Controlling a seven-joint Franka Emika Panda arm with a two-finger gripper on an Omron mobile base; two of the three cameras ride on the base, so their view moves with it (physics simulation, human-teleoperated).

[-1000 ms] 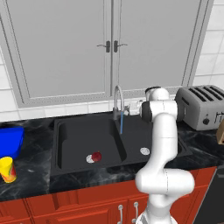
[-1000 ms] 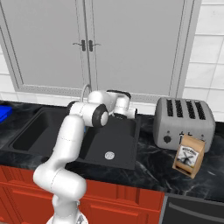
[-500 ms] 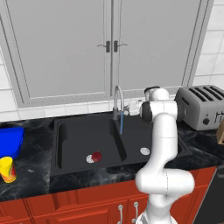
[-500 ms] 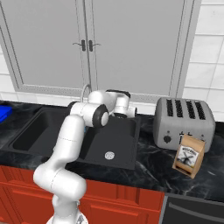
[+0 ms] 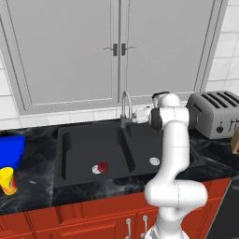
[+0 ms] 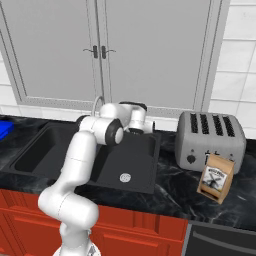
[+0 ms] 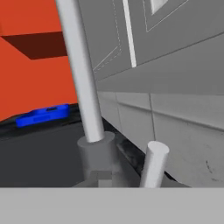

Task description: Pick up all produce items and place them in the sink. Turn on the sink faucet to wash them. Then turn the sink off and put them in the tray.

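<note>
**At the faucet lever, fruit waiting in the basin**

The small dark-red roundish fruit (image 5: pixel 103 166) already lies in the left basin of the wide matte-black double-basin sink (image 5: pixel 84 140), resting against its round silver drain (image 5: pixel 97 169). So the step in hand appears to be turning the faucet off after the washing: the white arm reaches behind the sink and its end effector (image 5: pixel 142 115) sits close beside the base of the slim grey-silver gooseneck faucet (image 5: pixel 125 106). In the hand view the faucet's stem rises from a squat cylindrical collar, and the small round-ended side lever (image 7: pixel 153 164) stands just to one side of it, tilted. The fingertips themselves cannot be made out, so whether the end effector is wide or narrow I cannot tell; nothing looks held. No stream of water is visible.

The next move likely is to fetch the fruit for the tray, leaving that lever; it is a thin, smooth peg, easy to slip past.

The bright blue smooth-walled tray (image 5: pixel 10 148) waits at the far left of the dark, marbled, glossy stone tabletop (image 5: pixel 32 198), near a small yellow cylinder with an orange-red band (image 5: pixel 8 180). On the other side stand a brushed-metal four-slot toaster (image 6: pixel 212 140) and a tan paper bag (image 6: pixel 216 178). Above hang plain grey panelled cabinet doors (image 5: pixel 112 46) against white tiles.
</note>
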